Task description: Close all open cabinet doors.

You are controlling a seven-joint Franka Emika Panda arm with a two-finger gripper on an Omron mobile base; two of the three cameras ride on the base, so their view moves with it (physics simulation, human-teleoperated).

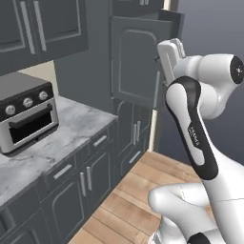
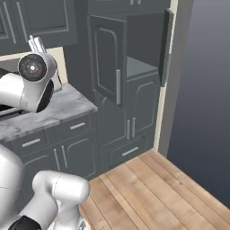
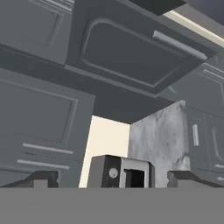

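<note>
A toaster oven [image 1: 26,112] sits on the marble counter [image 1: 71,131] above a wooden floor [image 2: 152,193].

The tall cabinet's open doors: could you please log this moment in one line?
dark slate-grey arch-panelled left door: open | right door: open | gripper: open, empty, clear of doors

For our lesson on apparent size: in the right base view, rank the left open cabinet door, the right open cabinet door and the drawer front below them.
1. Left open cabinet door
2. Right open cabinet door, seen edge-on
3. Drawer front

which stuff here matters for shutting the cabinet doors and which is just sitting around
For the job: left open door, right open door, gripper, jaws wide apart.

Just there: toaster oven, marble counter, closed lower doors, drawer.
</note>
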